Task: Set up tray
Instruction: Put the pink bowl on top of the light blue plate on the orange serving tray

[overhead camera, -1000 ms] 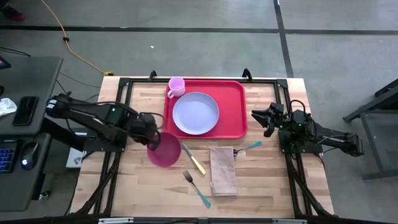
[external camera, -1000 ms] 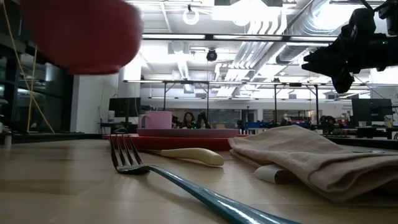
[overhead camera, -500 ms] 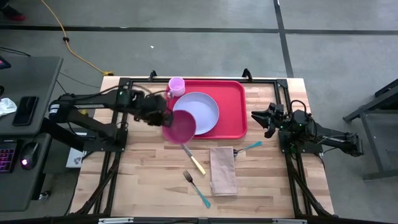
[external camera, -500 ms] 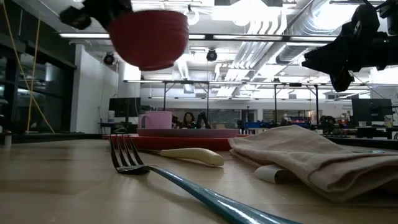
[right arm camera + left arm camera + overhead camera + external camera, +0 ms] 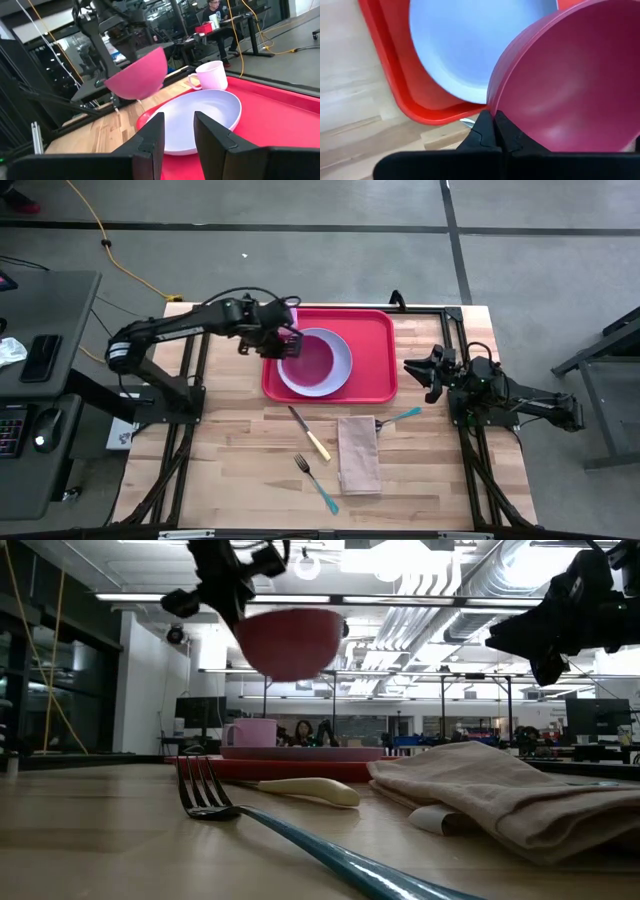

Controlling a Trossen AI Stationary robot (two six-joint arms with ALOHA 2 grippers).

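A magenta bowl (image 5: 308, 360) hangs in the air over the round lavender plate (image 5: 338, 355), which lies flat on the red tray (image 5: 375, 350) at the table's far middle. My left gripper (image 5: 283, 343) is shut on the bowl's left side. In the low view the bowl (image 5: 290, 640) floats well above the tray with the left gripper (image 5: 235, 595) over it. A pink mug (image 5: 212, 75) stands in the tray's far left corner. My right gripper (image 5: 415, 372) waits open, in the air at the table's right side. My left gripper pinches the bowl's rim (image 5: 492, 102) on its left side, one finger (image 5: 482, 132) outside the wall and the other inside. It comes slanting down from above and from the table's left. The bowl is lifted clear, opening upward, above the plate.
Near of the tray lie a cream-handled knife (image 5: 310, 435), a teal fork (image 5: 318, 483), a folded beige napkin (image 5: 358, 453) and a teal spoon (image 5: 400, 417). Bare wood lies at the table's near left. A desk with a keyboard stands left of the table.
My left arm has carried the bowl from above the bare wood left of the knife toward the table's far edge and to the right, ending over the plate on the tray. The bowl has stayed lifted and held throughout. The right arm has kept still.
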